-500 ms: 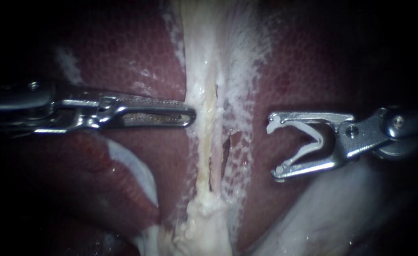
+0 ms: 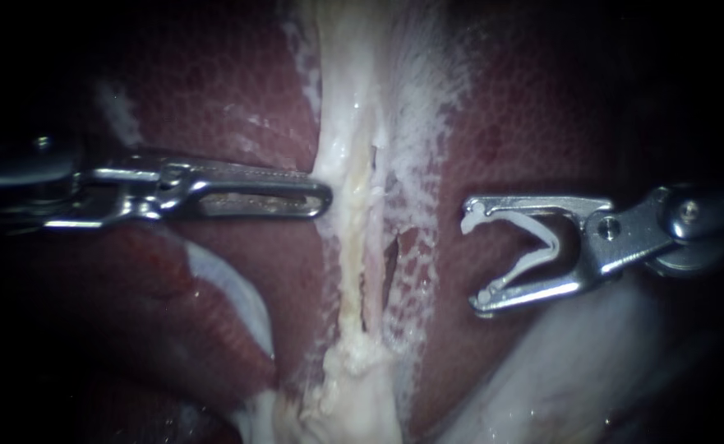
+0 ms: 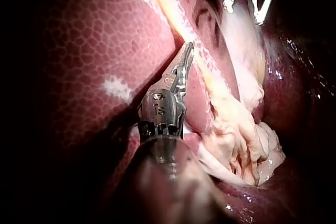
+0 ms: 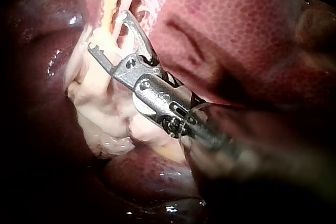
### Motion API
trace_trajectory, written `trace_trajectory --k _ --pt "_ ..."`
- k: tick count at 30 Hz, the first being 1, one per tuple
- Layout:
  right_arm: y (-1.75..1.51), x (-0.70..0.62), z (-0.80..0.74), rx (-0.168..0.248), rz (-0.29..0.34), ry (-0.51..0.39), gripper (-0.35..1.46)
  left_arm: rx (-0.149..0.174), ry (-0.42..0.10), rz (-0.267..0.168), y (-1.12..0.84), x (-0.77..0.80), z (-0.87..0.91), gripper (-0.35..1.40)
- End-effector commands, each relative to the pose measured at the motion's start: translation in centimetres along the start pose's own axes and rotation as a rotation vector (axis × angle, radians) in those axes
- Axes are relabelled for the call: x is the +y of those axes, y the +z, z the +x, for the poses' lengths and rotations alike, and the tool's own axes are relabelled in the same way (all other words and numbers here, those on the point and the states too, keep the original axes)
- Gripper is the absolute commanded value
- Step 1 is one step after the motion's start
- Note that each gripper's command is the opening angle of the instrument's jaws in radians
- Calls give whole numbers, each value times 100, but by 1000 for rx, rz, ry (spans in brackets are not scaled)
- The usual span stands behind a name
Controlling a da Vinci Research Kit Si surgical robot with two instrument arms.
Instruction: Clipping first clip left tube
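A pale yellowish tube [image 2: 349, 247] runs down the middle of the endoscope view, and a second thin strand [image 2: 375, 271] lies just to its right. My left instrument [image 2: 325, 198] comes in from the left with its jaws shut on the pale tissue at the tube's left edge. In the left wrist view it [image 3: 186, 52] lies alongside the same tube [image 3: 202, 69]. To the right of the strands my right instrument [image 2: 471, 261] holds a white clip [image 2: 542, 238], spread wide between both jaws and apart from the tissue. It [image 4: 108, 31] points at the pale tissue.
Dark red liver [image 2: 214, 99] lies on both sides of the strands. White frayed tissue [image 2: 423, 107] covers the liver to the right of the tube. A lumpy pale mass [image 2: 353, 395] sits at the tube's lower end, and a dark slit [image 2: 390, 261] opens beside the strands.
My left instrument has drawn back a little to the left, drawing the held tissue with it. The right instrument and its clip have not moved.
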Motion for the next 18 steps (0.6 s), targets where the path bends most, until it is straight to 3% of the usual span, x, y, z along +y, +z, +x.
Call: trace_trajectory --k 1,11,18 --pt "0 0 0 -1 -1 0 60 -2 0 2 -4 -2 -1 -35" --pt "10 -2 -4 1 8 2 59 -35 0 -2 -47 -14 -18 -35" --pt "25 -7 -11 2 20 5 59 -42 3 -5 -57 -16 -23 -35"
